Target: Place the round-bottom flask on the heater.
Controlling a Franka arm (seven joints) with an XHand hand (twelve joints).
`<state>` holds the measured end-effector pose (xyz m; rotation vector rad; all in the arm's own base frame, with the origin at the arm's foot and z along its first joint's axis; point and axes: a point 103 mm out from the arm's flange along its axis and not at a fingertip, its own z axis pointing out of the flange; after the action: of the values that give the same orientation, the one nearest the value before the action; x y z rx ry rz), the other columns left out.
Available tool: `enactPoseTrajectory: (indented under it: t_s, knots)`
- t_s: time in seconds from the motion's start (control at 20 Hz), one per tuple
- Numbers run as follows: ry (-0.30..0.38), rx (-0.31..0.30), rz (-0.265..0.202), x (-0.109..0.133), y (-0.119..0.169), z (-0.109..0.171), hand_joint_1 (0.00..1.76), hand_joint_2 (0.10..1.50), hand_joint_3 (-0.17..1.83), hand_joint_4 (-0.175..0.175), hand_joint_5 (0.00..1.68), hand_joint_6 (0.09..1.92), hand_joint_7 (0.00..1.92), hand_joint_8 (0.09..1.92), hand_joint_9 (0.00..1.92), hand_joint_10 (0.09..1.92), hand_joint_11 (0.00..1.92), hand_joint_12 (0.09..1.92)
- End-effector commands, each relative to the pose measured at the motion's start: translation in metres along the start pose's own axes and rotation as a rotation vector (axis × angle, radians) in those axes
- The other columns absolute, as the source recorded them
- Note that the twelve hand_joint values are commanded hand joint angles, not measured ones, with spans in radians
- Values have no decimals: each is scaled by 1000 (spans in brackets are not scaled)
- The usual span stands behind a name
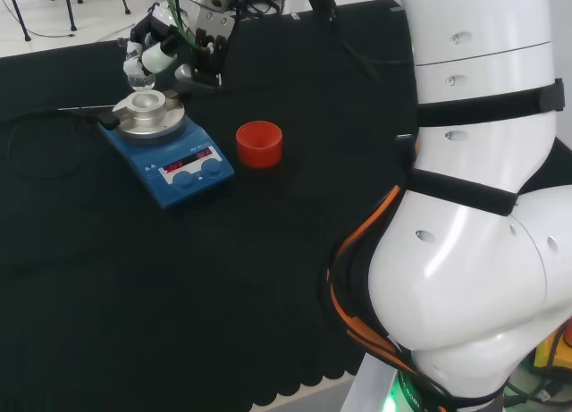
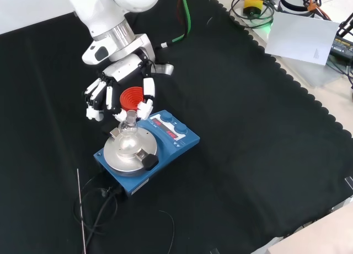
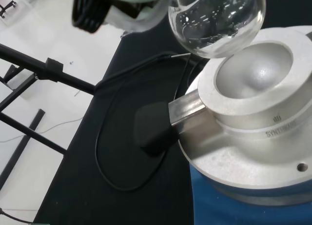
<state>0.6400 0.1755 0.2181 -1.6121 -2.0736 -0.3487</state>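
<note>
The clear round-bottom flask (image 3: 217, 20) hangs just above the bowl of the heater's silver block (image 3: 253, 81), a little off its centre. In the front view the flask (image 2: 129, 131) has its bulb low over the block (image 2: 124, 152) and its neck up by the hand's fingers (image 2: 148, 93). The hand (image 2: 122, 71) is curled at the flask's neck, with its other fingers spread to the left. The heater (image 1: 183, 162) is a blue box with a red display and two knobs, and the hand (image 1: 179, 53) hovers over its block (image 1: 150, 115).
A red ribbed ring stand (image 1: 259, 144) sits on the cloth beside the heater, under the hand in the front view (image 2: 132, 97). A black-ended handle sticks out from the block's side, and a cable lies on the cloth. A thin rod (image 2: 80, 204) lies on the cloth.
</note>
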Motion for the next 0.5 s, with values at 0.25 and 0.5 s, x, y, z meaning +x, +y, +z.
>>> enactPoseTrajectory:
  t_s: [0.25, 0.5]
  knots:
    - [15, 19, 6, -17, 10, 6, 1066, 696, 793, 175, 1058, 1103, 247, 507, 471, 586, 100, 1348]
    - [11, 22, 18, -22, 11, 7, 1066, 695, 792, 175, 1059, 1100, 248, 508, 471, 586, 100, 1348]
